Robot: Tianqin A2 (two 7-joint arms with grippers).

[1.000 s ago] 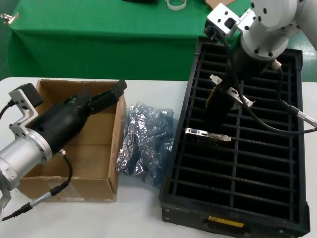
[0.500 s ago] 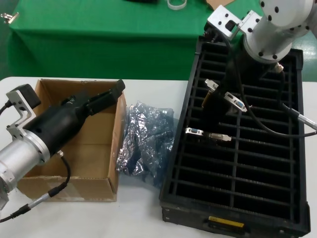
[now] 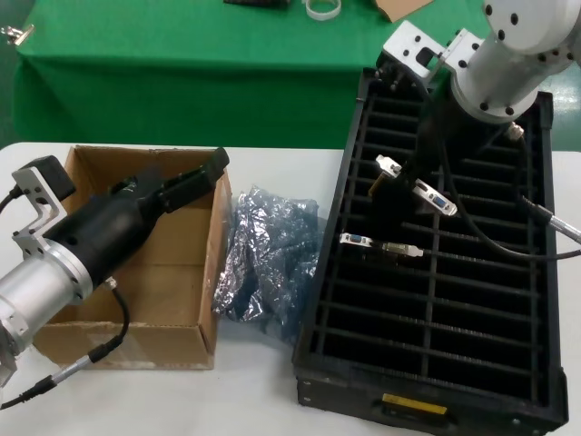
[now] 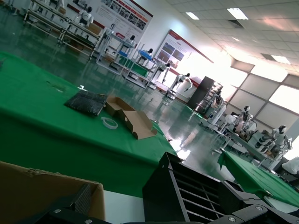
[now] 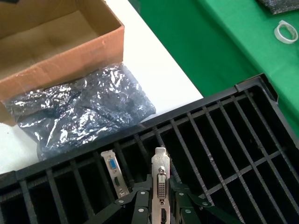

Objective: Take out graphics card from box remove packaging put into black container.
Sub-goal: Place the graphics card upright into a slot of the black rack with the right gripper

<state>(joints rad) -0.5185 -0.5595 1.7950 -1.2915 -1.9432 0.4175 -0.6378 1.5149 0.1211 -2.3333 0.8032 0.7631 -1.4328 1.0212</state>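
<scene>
Right end effector (image 3: 392,189) is seen above the left column of the black container (image 3: 508,404), its fingers pinched on the graphics card (image 5: 160,183), which is held upright by its silver bracket end. Left end effector (image 3: 214,163) is held over the box (image 3: 172,345), its fingers wide open on nothing. Crumpled packaging (image 3: 268,259) lies on the desk (image 3: 245,400) between box and container.

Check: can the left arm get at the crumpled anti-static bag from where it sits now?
Probably yes. The left gripper hangs over the box, and the packaging lies just past the box's side wall on open table. Nothing rests on it; the right gripper is busy over the black container.
</scene>
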